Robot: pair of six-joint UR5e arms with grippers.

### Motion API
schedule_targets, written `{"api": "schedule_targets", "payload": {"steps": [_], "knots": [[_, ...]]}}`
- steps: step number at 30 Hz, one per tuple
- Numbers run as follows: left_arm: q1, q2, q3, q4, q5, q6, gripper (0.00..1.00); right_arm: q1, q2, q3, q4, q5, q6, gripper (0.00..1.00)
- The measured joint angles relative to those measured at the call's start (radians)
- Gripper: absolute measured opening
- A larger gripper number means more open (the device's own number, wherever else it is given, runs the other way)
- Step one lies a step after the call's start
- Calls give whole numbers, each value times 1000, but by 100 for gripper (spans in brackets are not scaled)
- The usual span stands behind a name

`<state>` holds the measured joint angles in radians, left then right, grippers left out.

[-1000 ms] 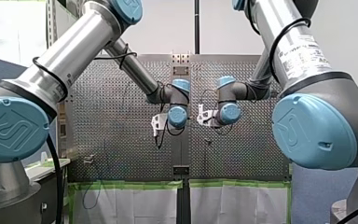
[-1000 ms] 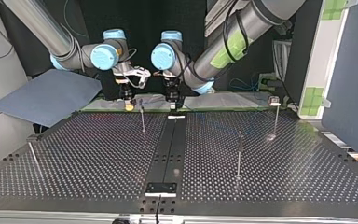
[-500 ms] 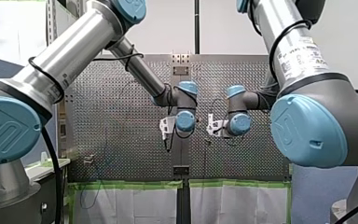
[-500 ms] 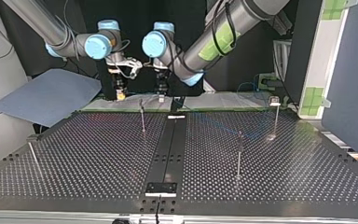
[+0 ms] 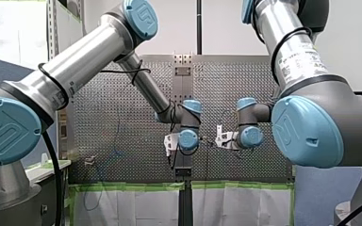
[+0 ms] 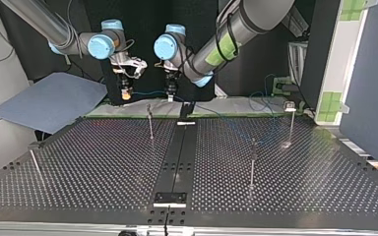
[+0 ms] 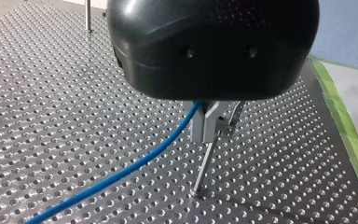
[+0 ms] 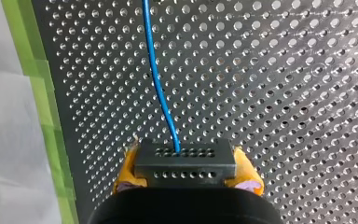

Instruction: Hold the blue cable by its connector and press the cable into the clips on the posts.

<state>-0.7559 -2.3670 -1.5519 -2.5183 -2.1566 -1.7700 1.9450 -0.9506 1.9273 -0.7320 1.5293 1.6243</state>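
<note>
In the top view the near posts [image 6: 252, 162] stand on the worktop [image 6: 103, 162], their clips too small to read. Farther off, above its far edge, the blue cable [image 6: 146, 92] runs between both grippers. My right gripper [image 6: 124, 94] has its yellow-padded fingers clamped on the rigid connector [image 8: 185, 161], the sure hold. My left gripper [image 7: 209, 122] has its fingers closed on the cable itself. It looks light and limp, so pinch close beside each clip.

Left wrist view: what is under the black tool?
Under my left tool a thin post stands on the table full of holes, and the blue cable runs out from the tool. The post's top, with its small clip, shows just beside the tool's fingers.
</note>
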Motion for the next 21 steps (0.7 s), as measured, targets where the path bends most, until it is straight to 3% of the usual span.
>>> {"api": "schedule_targets", "payload": {"steps": [6,12,21], "knots": [[2,-7,0,21,14,-1,0,-19,13,-1,-58,-53,17,0],[8,-53,0,16,26,-1,0,-35,26,-8,-87,-105,41,0],[13,-68,7,37,50,-5,0,-75,37,-17,-93,-137,58,0]]}}
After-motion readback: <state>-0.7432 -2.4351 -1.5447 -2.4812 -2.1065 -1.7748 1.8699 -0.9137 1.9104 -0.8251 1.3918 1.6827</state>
